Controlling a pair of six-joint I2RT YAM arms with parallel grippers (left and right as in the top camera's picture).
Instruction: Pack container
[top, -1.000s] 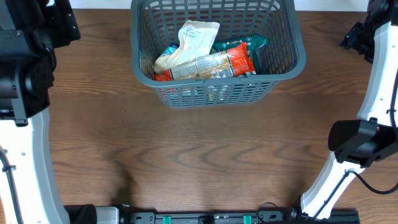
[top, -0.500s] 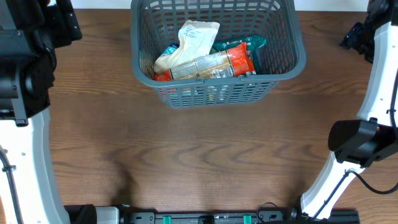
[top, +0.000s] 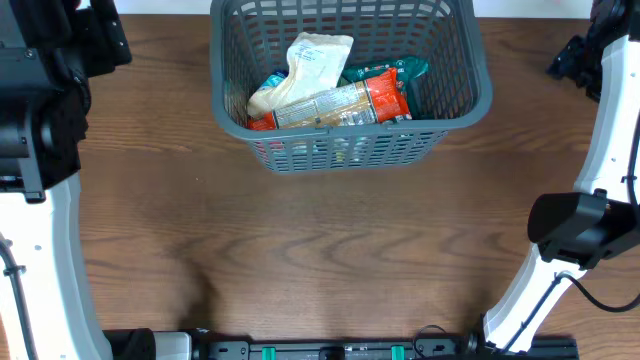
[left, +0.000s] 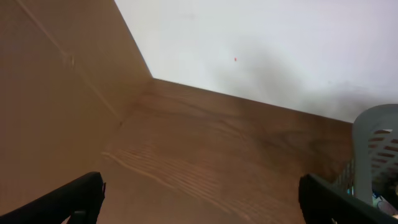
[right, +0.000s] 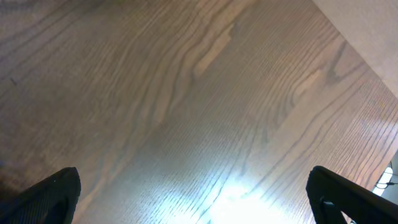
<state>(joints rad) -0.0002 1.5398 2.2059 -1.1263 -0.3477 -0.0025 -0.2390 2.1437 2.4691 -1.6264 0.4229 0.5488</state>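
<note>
At the left side of the brown wooden table (top: 300, 250) stands the left arm (top: 45, 120), black above and white below. In its wrist view the left gripper (left: 199, 202) is opened wide. Its two black fingertips (left: 78, 196) show only at the bottom corners of the picture, with bare table wood between them, and they hold nothing. The large dark grey plastic basket (top: 340, 150), rectangular with rounded corners and lattice-slotted sides, stands at the far middle of the table, between the two arms and touching neither. One rounded corner of the basket (left: 362, 149) shows also at the right edge of the left wrist view, near the white wall (left: 261, 43) behind the table. Inside the basket lie grocery packets. A cream-white crumpled packet (top: 312, 62) leans toward the left. Across the front lies a long packet with a clear middle and orange-red ends (top: 340, 105). Behind it, at the right, is a teal packet (top: 405, 70), mostly covered. At the right side is the right arm (top: 575, 225), well apart from the basket. The right gripper (right: 196, 199) is likewise spread wide over bare wood, its black fingertips (right: 53, 193) at the bottom corners, and it has hold of nothing
</note>
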